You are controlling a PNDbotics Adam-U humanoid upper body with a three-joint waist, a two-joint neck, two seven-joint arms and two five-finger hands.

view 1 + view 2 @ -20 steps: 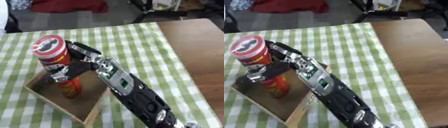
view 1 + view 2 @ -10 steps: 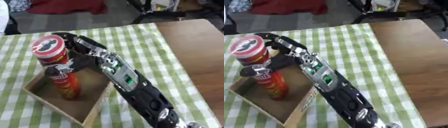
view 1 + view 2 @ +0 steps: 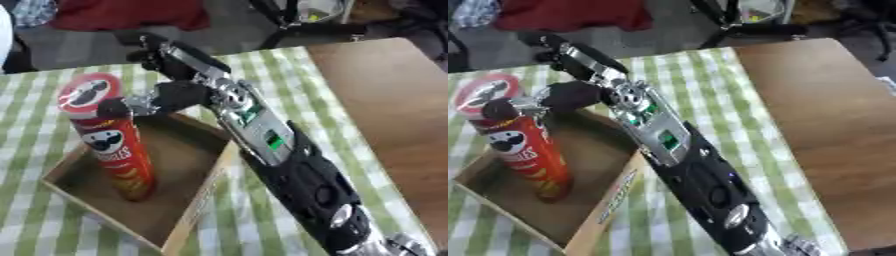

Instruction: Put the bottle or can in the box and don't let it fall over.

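1. The box [image 3: 188,215] lies on the checked cloth [image 3: 262,65], near the table's front-left corner.
2. The red can [image 3: 114,150] stands upright inside the box, toward its left wall.
3. The right hand [image 3: 171,82] reaches in over the box's far edge, fingers spread apart; the thumb tip sits just beside the can's top.

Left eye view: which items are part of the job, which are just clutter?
Job:
- tall red crisp can with red lid, upright inside the box
- shallow open cardboard box
- right hand, fingers spread by the can's top

Clutter:
- green-and-white checked tablecloth
- bare brown wooden tabletop
- red cloth on the floor
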